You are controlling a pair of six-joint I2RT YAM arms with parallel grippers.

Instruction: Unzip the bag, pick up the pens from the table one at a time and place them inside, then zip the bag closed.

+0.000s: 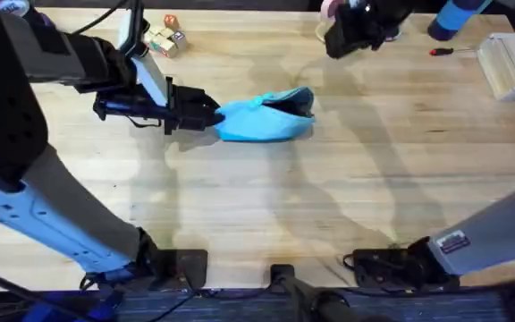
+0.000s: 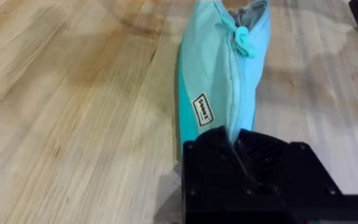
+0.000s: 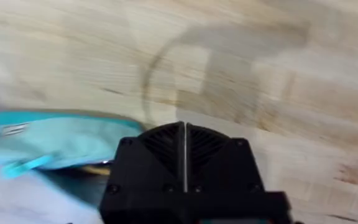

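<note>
The light-blue bag (image 1: 266,118) lies on the table (image 1: 347,179) about midway across, its zipper partly open at the right end, showing a dark gap. My left gripper (image 1: 211,114) is shut on the bag's left end; in the left wrist view the black fingers (image 2: 253,155) pinch the fabric beside the zipper seam, and the teal pull (image 2: 244,42) sits near the far, open end. My right gripper (image 1: 358,31) hovers at the table's far side, right of the bag, fingers (image 3: 166,143) shut together with nothing seen between them. The bag (image 3: 55,138) lies off to one side of it. The pens are out of view.
Small wooden blocks (image 1: 164,38) sit at the back left. A red-handled screwdriver (image 1: 443,51), a pale ridged block (image 1: 512,63) and a blue object (image 1: 459,18) are at the back right. Bare tabletop stretches in front of the bag.
</note>
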